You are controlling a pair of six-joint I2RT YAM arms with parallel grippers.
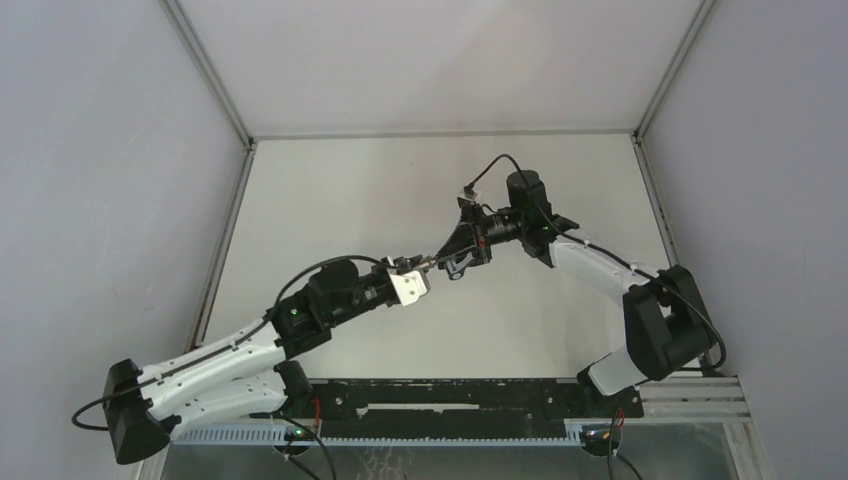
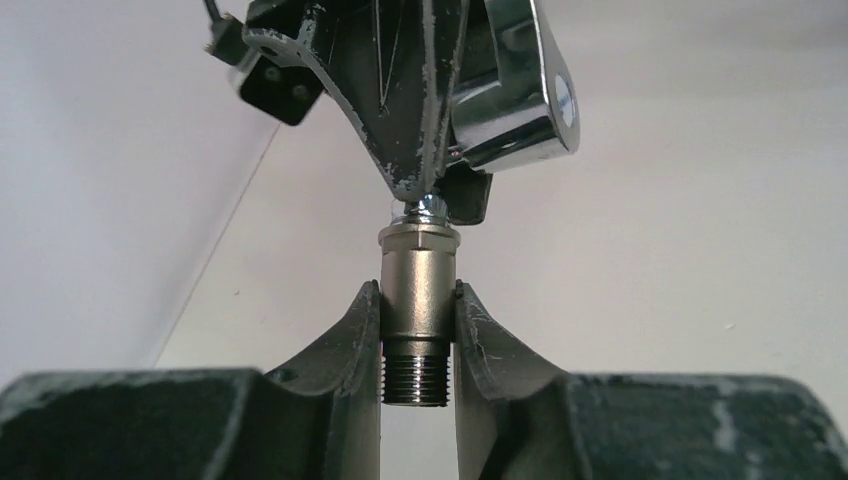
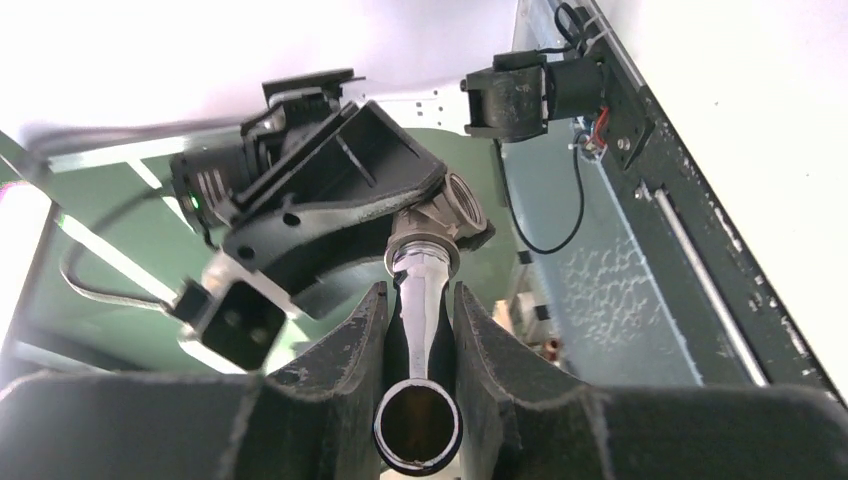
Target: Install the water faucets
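My left gripper (image 1: 415, 270) (image 2: 418, 292) is shut on the short dull-grey stub (image 2: 418, 290), with its threaded end pointing back between the fingers. My right gripper (image 1: 450, 258) (image 3: 420, 300) is shut on the shiny chrome angled tap piece (image 3: 424, 300), whose open spout end faces the right wrist camera. The two grippers meet tip to tip above the middle of the table. The chrome tap piece (image 2: 512, 95) touches the top of the stub end-on. In the right wrist view the stub (image 3: 455, 205) sits against the tap piece, held by the left gripper's fingers (image 3: 330, 215).
A black rail with cable trays (image 1: 450, 400) runs along the near edge between the arm bases. Grey walls and aluminium frame posts (image 1: 208, 75) enclose the white table (image 1: 400, 180) on the left, right and back.
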